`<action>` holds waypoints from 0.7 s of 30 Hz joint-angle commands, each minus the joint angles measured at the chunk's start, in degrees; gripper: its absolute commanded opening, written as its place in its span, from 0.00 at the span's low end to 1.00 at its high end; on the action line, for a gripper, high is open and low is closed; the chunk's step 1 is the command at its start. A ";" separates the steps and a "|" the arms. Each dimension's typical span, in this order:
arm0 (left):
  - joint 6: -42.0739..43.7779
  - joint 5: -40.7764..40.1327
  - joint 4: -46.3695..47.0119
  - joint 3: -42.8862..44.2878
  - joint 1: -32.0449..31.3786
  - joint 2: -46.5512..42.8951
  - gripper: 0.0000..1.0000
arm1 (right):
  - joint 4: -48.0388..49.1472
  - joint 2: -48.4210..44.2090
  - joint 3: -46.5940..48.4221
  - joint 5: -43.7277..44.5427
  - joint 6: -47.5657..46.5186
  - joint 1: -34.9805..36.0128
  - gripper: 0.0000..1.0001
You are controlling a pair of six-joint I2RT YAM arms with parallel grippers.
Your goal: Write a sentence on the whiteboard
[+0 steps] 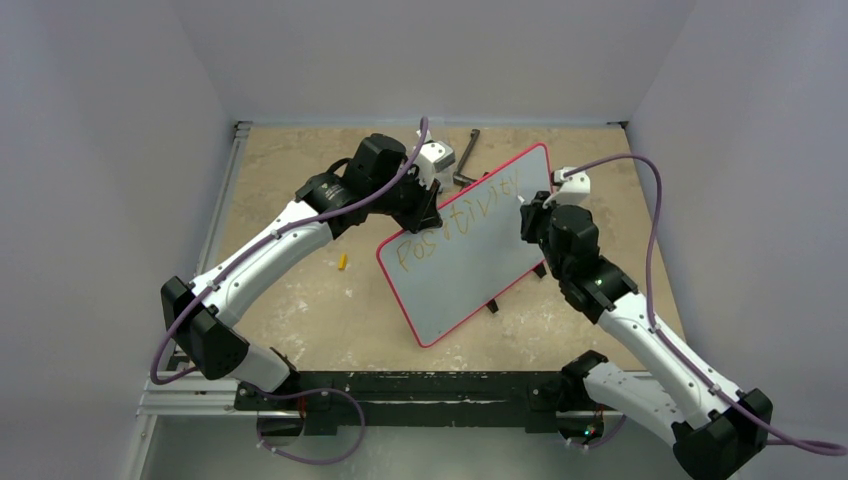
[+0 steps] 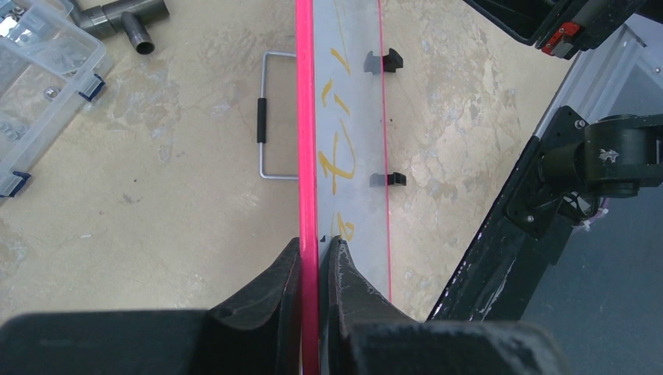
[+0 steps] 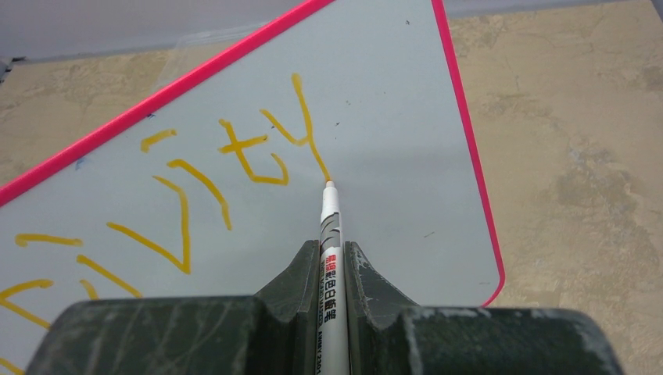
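Behind the whiteboard (image 1: pixel 470 255), pipe fitting (image 2: pixel 125 17), plastic box (image 2: pixel 39 70), wire handle (image 2: pixel 270 117).

Sentence (image 3: pixel 199 182) start beyond left edge

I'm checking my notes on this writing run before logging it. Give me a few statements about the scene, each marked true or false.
1. The left jaws clamp the whiteboard by its pink frame. True.
2. The right jaws are empty. False: they grip a marker.
3. The marker's tip sits at the foot of the last written stroke. True.
4. The lettering is blue. False: it is orange-yellow.
5. Two lines of writing fill the board. False: only one line shows.
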 commanded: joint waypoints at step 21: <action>5.99 -2.37 -4.73 -1.37 -0.79 -0.17 0.00 | -4.36 -4.28 2.90 -8.10 2.81 -0.09 0.00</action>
